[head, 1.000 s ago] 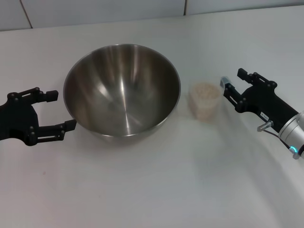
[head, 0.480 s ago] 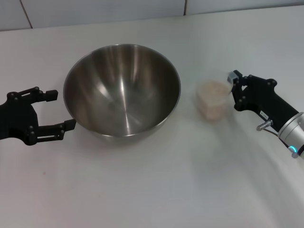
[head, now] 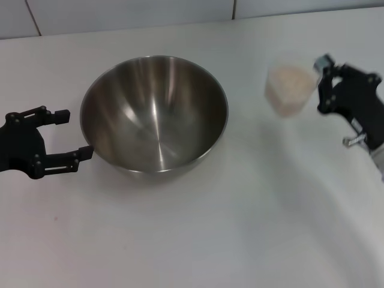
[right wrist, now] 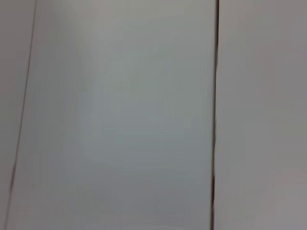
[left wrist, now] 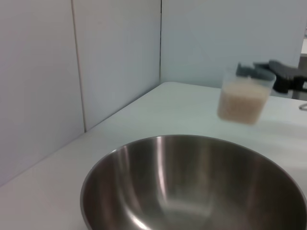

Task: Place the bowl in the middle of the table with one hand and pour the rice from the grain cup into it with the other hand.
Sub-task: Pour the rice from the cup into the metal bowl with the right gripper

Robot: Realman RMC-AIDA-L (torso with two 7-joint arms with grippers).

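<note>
The steel bowl [head: 154, 114] stands upright on the white table [head: 240, 216], left of centre, and looks empty. My left gripper [head: 75, 133] is open and empty just beside the bowl's left wall. My right gripper [head: 321, 84] is shut on the clear grain cup [head: 290, 89], holding it upright in the air to the right of the bowl. The cup is filled with pale rice [head: 290, 79]. The left wrist view shows the bowl [left wrist: 192, 187] close up, with the held cup [left wrist: 243, 99] and the right gripper [left wrist: 273, 76] beyond it.
A tiled wall [head: 120, 12] runs along the table's far edge. The right wrist view shows only that wall [right wrist: 120, 120].
My right gripper closed on the grain cup and lifted it off the table, up and away to the right. The left gripper drew back slightly. The bowl stayed put.
</note>
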